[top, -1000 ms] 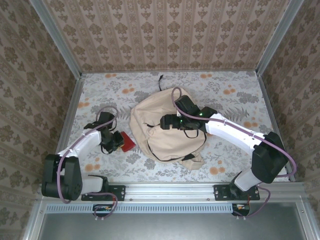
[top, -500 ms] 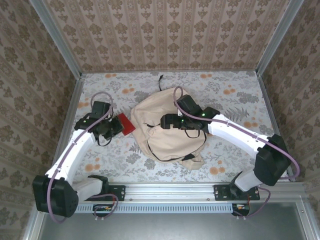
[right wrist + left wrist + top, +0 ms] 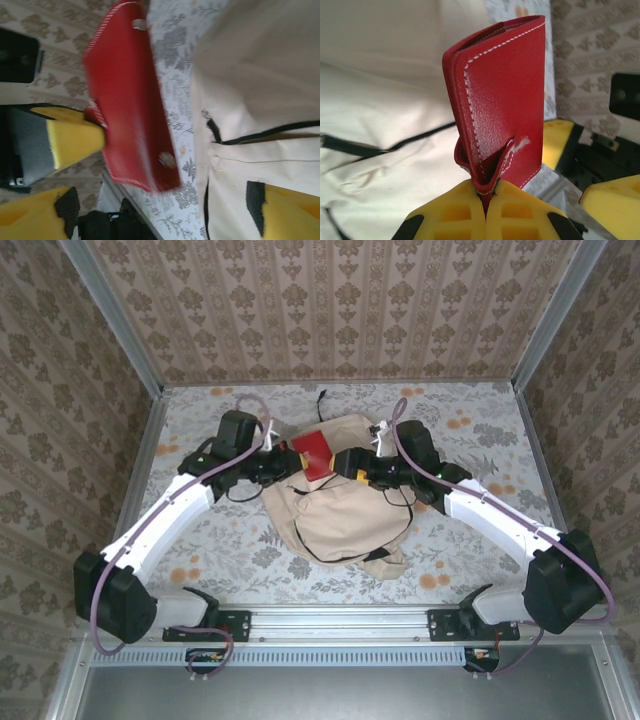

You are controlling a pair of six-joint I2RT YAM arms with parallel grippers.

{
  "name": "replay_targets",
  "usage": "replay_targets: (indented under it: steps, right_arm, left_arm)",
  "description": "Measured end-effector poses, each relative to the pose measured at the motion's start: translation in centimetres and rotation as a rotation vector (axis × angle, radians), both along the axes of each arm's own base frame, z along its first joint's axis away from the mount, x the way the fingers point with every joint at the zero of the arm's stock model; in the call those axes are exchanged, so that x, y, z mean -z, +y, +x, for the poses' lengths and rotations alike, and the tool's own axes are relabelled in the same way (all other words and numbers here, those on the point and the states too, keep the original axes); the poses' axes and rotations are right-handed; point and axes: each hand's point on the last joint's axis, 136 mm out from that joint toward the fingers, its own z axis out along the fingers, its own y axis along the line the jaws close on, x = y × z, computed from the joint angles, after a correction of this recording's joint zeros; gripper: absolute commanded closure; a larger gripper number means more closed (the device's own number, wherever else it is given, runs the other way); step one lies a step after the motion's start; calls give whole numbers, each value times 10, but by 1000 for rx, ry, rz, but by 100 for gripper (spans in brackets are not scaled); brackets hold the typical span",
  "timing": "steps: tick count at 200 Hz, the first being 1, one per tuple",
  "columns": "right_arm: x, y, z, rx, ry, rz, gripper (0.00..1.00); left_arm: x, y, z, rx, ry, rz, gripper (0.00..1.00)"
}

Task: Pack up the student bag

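Red leather wallet [image 3: 312,453] is pinched at 1 edge by the left tool [image 3: 485,199] above the far rim of the student bag [image 3: 340,520], which lies mid-tabletop [image 3: 470,430]. Over the bag, the right tool [image 3: 348,462] hovers just beside the wallet, fingers spread.

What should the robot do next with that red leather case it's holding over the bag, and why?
Probably the right gripper, open beside the red case, should pinch the case too. The left gripper is shut on that case above the bag, and I see no wide opening to drop it through yet.
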Motion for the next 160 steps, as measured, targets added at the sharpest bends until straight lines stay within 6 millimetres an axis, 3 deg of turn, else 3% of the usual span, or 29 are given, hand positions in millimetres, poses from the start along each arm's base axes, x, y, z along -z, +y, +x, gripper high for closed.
replay_targets:
  steps: [35, 63, 124, 135, 150, 160]
  right_arm:
    - [-4, -4, 4, -51, 3, 51, 35]
    - [3, -6, 10, -93, 20, 48, 42]
    - [2, -5, 13, -168, 29, 75, 75]
    - [3, -4, 13, -175, 30, 76, 84]
    - [2, -4, 12, -179, 35, 81, 93]
    - [4, -4, 12, -173, 42, 77, 94]
  left_arm:
    - [-3, -23, -6, 104, -19, -4, 98]
    - [2, -29, -11, 151, -23, 11, 98]
    - [1, -35, -20, 215, -34, 10, 97]
    - [3, -35, -21, 215, -25, 16, 89]
    - [7, -35, -21, 218, -16, 25, 60]
    - [8, -35, -21, 219, -10, 28, 49]
